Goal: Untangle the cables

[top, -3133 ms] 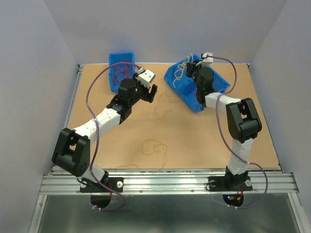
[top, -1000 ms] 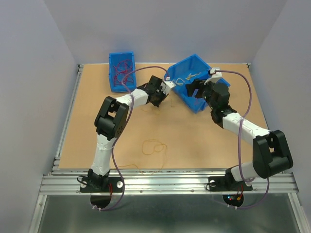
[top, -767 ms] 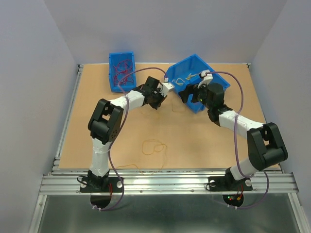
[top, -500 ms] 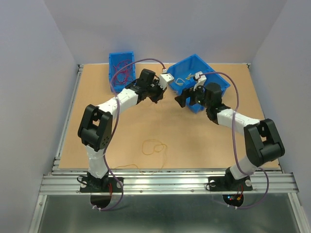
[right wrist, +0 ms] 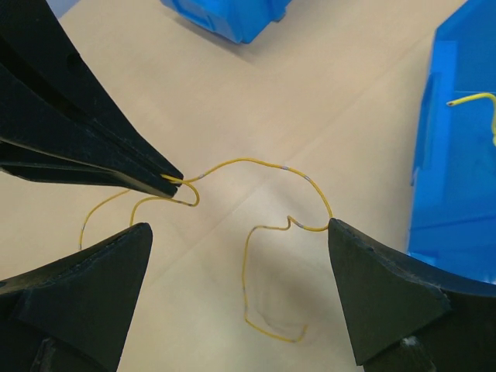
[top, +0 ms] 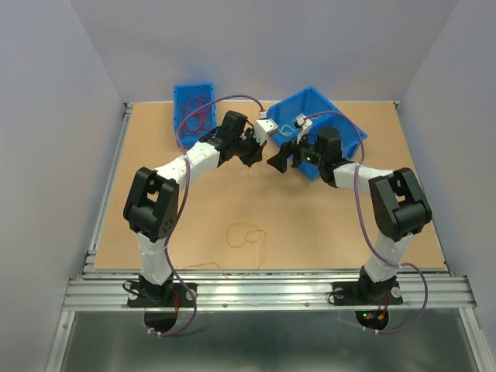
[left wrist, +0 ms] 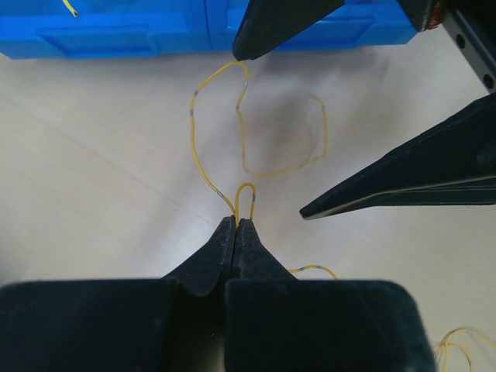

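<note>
Tan tabletop [top: 180, 239] carries 2 bins: red wires [top: 198, 116] in the left bin [top: 180, 97], yellow ones [right wrist: 474, 98] in the right bin [top: 325, 101]. Our left jaws clamp 1 yellow wire [left wrist: 192, 132], right jaws gape around it; we judge loose loops [top: 246, 234] await sorting.

Tabletop [top: 310, 225]: tan board, matte, with a thin metal frame on its edges. Slotted aluminium rail [top: 263, 292] runs along the 6 o'clock edge, with a grey panel [top: 271, 341] below it. Plain pale lilac-grey walls enclose the table at 9 o'clock [top: 46, 155], 12 o'clock [top: 263, 46] and 3 o'clock [top: 465, 116]. Light is even and diffuse; shadows on the board are soft.
</note>
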### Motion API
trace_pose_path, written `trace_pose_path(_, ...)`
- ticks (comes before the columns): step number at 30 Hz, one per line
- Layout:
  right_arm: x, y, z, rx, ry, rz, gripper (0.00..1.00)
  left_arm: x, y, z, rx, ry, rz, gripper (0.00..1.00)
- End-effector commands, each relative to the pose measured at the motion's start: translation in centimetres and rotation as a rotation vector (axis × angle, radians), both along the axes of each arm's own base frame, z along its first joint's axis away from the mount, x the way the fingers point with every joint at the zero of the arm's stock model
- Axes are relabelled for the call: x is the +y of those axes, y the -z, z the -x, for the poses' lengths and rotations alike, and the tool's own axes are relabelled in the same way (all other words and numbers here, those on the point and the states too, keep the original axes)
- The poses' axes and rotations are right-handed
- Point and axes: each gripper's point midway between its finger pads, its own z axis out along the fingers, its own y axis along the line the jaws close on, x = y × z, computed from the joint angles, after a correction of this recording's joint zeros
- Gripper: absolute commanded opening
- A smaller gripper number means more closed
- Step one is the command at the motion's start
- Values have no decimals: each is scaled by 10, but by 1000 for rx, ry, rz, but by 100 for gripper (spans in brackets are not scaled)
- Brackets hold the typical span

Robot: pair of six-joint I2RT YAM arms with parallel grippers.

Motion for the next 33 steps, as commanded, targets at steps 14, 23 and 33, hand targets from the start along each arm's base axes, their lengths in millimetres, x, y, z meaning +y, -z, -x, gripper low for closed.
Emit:
trace_pose_path(14, 23, -38, 4, -154, -169, -77, 100, -4, -39, 20, -30, 56, 78, 0)
trace_pose_path(23, 30, -37, 26, -179, -303, -82, 79, -15, -51, 34, -26, 96, 120, 0)
trace_pose_path(33, 36, -42, 42, -171, -402, -109, 19, -11, -60, 32, -71, 63, 146, 0)
